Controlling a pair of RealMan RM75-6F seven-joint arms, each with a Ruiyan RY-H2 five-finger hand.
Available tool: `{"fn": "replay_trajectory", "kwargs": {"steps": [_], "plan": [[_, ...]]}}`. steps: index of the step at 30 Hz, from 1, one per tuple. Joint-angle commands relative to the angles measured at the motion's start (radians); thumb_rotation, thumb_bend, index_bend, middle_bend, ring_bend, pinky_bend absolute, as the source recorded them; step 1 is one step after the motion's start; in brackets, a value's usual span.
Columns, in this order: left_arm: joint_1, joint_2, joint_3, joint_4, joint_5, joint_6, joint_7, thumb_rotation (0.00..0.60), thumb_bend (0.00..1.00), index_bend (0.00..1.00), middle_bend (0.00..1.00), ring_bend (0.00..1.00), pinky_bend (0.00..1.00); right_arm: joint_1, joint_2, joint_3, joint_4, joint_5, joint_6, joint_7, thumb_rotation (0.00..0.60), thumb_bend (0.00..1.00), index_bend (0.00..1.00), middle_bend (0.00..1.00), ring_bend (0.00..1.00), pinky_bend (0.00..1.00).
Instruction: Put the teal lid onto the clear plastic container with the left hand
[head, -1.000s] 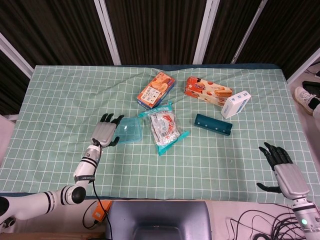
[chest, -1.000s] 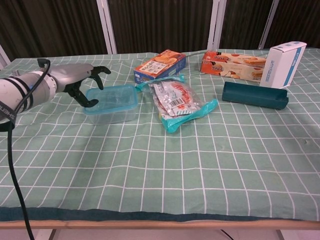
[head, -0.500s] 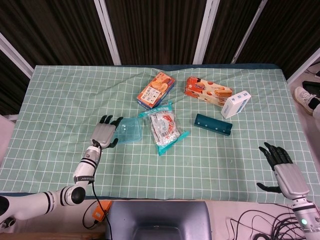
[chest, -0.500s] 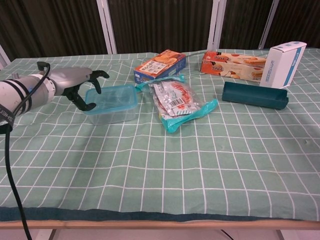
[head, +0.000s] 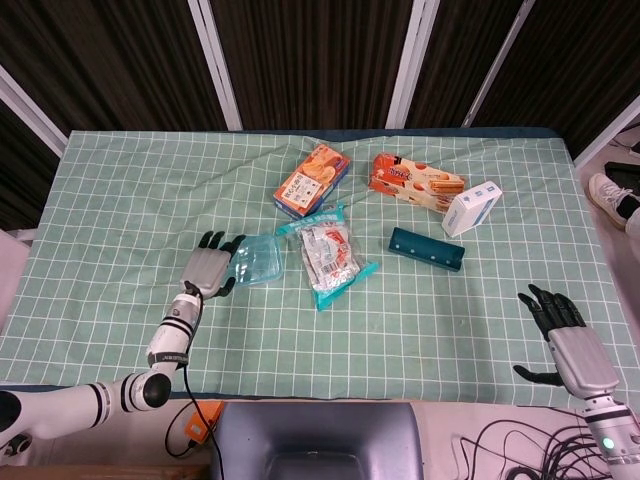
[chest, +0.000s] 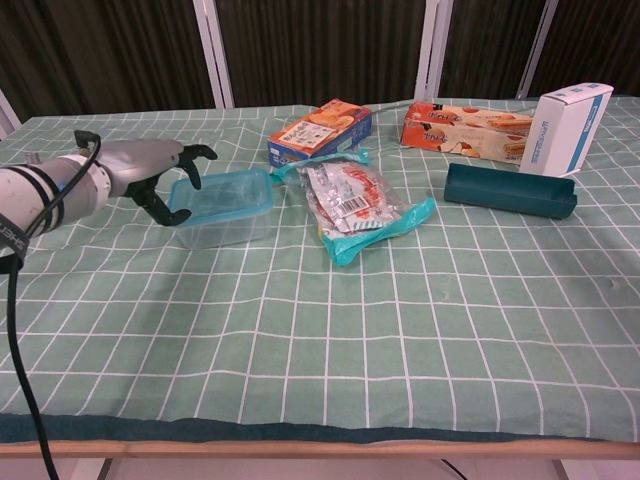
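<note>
Nearest, and seen only from the head view, the right hand (head: 562, 335) hovers at the table's front right edge, fingers spread and holding nothing. The chest view misses it entirely. Further in, the left hand (chest: 150, 170) sits just beside the left end of the clear container (chest: 222, 208), fingers apart and curved toward its rim; whether they touch it cannot be told. The teal lid (chest: 224, 192) rests on top of the container, slightly askew in the chest view. Right of it lies a snack bag (chest: 358, 205), then a dark teal tray (chest: 509, 190). At the back stand two orange boxes (head: 312, 180) and a white box (chest: 565, 128).
</note>
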Motion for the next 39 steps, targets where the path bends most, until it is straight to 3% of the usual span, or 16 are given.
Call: {"fn": "replay_trajectory", "kwargs": {"steps": [1,39], "plan": [[0.000,-0.001,0.002,0.000,-0.001,-0.002,0.000,0.600,0.41,0.00,0.27,0.00,0.00,0.000,0.000,0.000,0.000,0.000,0.000,-0.001,0.600,0.16,0.00,0.00,0.00,0.00],[-0.011,-0.010,0.034,0.009,-0.026,-0.020,0.016,0.600,0.41,0.00,0.28,0.00,0.00,0.001,-0.002,-0.001,-0.002,0.000,-0.004,-0.007,0.600,0.16,0.00,0.00,0.00,0.00]]}}
